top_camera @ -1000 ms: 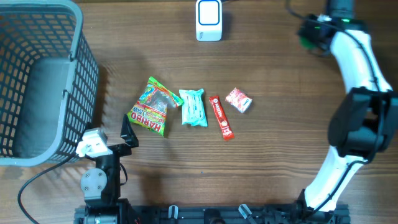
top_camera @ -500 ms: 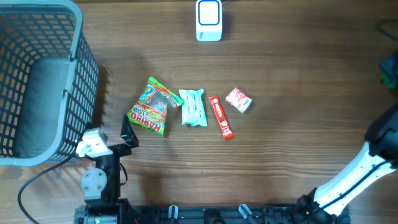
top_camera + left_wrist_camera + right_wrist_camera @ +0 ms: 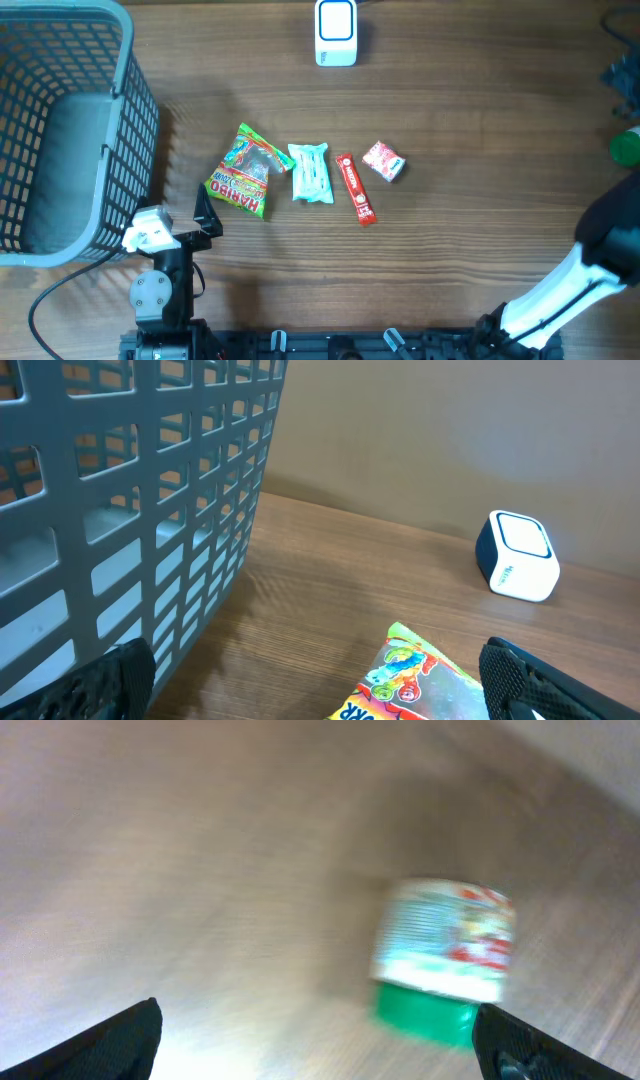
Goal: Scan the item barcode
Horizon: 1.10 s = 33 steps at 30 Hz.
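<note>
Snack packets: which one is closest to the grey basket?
The green and yellow Haribo bag, at the left end of the row; the mint packet, red bar and small red-white packet lie further from the basket.

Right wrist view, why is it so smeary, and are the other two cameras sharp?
Right wrist view: the whole frame is streaked with blur, so the green-capped jar has an unreadable label. Overhead view: crisp, with the basket throwing a soft shadow to its right. Left wrist view: sharp on the scanner and gummy bag.
</note>
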Available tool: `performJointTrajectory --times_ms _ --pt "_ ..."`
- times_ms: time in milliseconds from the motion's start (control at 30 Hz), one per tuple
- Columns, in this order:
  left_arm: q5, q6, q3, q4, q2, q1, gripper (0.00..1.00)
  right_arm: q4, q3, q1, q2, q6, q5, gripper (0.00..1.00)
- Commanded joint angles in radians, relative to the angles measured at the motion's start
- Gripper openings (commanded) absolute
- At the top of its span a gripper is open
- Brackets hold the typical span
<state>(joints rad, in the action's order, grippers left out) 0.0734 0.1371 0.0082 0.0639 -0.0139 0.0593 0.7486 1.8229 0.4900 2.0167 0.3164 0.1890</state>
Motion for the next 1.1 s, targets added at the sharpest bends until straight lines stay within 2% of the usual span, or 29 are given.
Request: performJointTrajectory --times_ms 0,33,133,200,367,467,733,967,1067 --pt "0.009 0.002 -0.003 0.001 0.008 0.002 1.0 0.079 0.038 -0.153 -0.191 0.056 -0.202 1.0" --pt "0.01 0.002 -0.003 0.001 0.008 0.002 1.0 0.134 0.038 -0.219 -0.214 0.09 -0.229 1.0" --pt "0.01 0.002 -0.003 0.001 0.008 0.002 1.0 0.354 0.029 -0.356 -0.218 0.398 -0.256 1.0" --pt "0.01 0.002 -0.003 0.001 0.008 0.002 1.0 0.454 -0.006 -0.445 -0.207 0.517 -0.305 1.0" --pt "0.01 0.002 -0.003 0.001 0.008 0.002 1.0 0.38 -0.195 -0.719 -0.163 0.517 -0.26 1.0" --pt "0.01 0.002 -0.003 0.001 0.008 0.002 1.0 0.304 -0.283 -0.828 -0.097 0.561 -0.254 1.0" --pt "0.01 0.002 -0.003 0.001 0.008 0.002 1.0 0.278 -0.286 -0.867 0.126 0.546 -0.23 1.0" --pt "0.01 0.002 -0.003 0.001 0.008 0.002 1.0 0.217 -0.304 -0.867 0.177 0.519 -0.146 1.0" --pt "0.01 0.002 -0.003 0.001 0.008 0.002 1.0 0.218 -0.305 -0.867 0.177 0.508 -0.088 0.92"
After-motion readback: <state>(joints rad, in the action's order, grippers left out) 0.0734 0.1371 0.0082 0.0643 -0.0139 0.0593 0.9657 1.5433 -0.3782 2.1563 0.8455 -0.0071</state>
